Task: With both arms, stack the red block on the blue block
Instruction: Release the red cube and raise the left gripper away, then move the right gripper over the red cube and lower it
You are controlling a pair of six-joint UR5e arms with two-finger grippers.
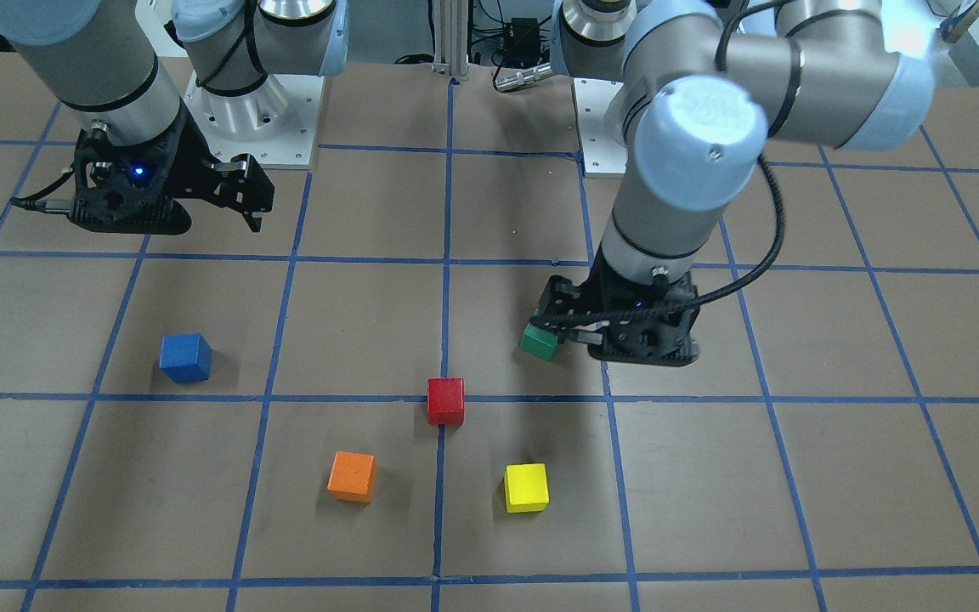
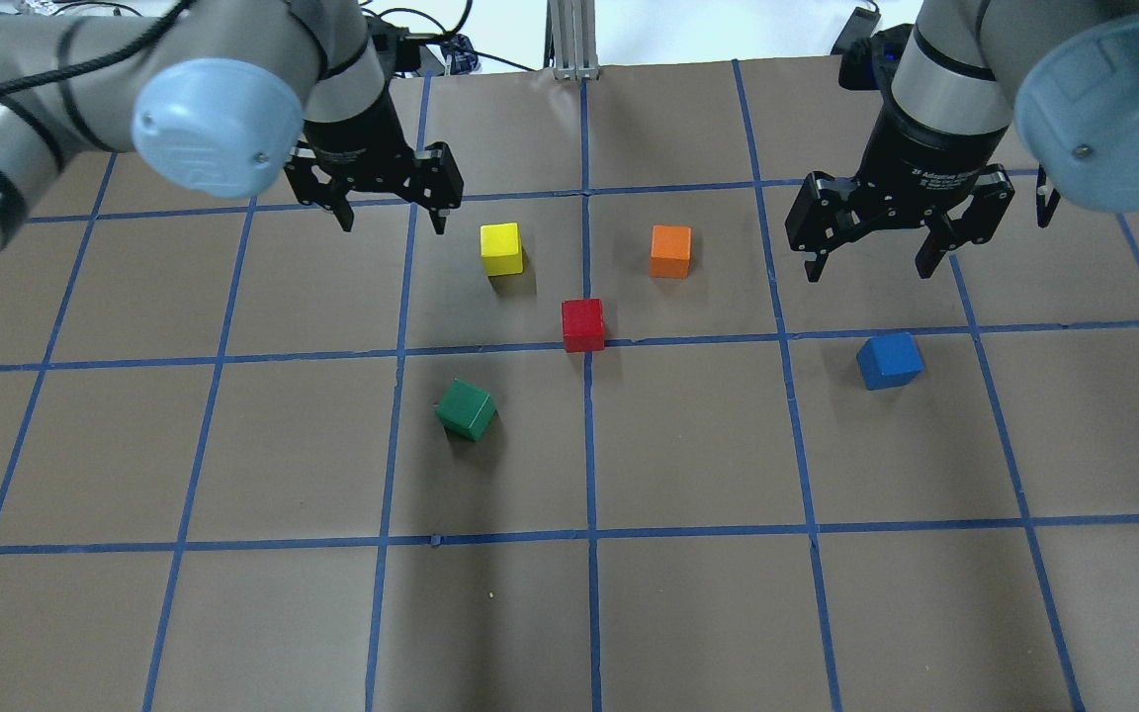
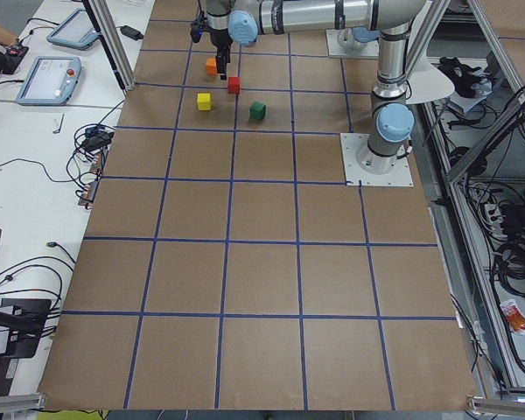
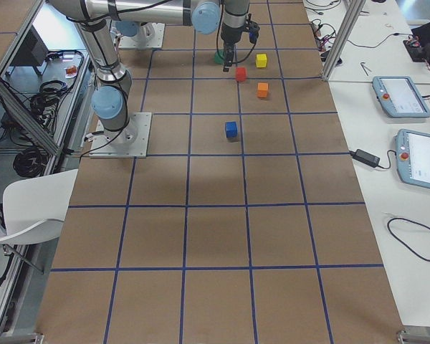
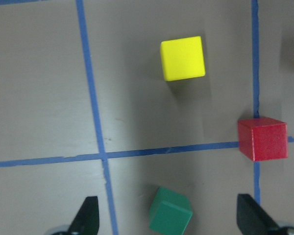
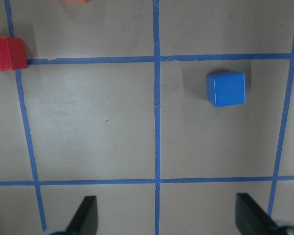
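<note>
5 cubes on the table (image 2: 688,613), 1 of ea. colour: red block (image 2: 583,325), blue block (image 2: 890,361), green cube (image 2: 466,409), yellow cube (image 2: 501,248), orange cube (image 2: 670,251). All 5 sit singly, flat on the brown top, none touching another. Red block is at mid-table, right on a crossing of the blue tape lines (image 2: 184,362). Yellow & orange lie just beyond it, on the side away from the robot: yellow to the robot's left, orange to its right. Green is nearer the robot, on its left. Blue block is well apart from red, on the robot's right, inside a grid square. 2 arms, 1 gripper ea., 2 fingers per gripper. Left arm (image 2: 36,69) has the left gripper (image 2: 394,213) pointing down above the table, fingers (image 5: 88,218) spread wide, holding nothing. Its wrist cam looks down on 3 cubes (yellow, red, green), w/ green low in view btw. the 2 fingertips but lying on the table, not gripped. Right arm (image 2: 955,59) hangs the right gripper (image 2: 868,267) above the table on the blue block's side, fingers (image 6: 85,215) also wide apart, empty. Its wrist cam shows 1 whole cube, the blue block, ahead of the fingers, plus part of red & a sliver of orange at the frame edge.
</note>
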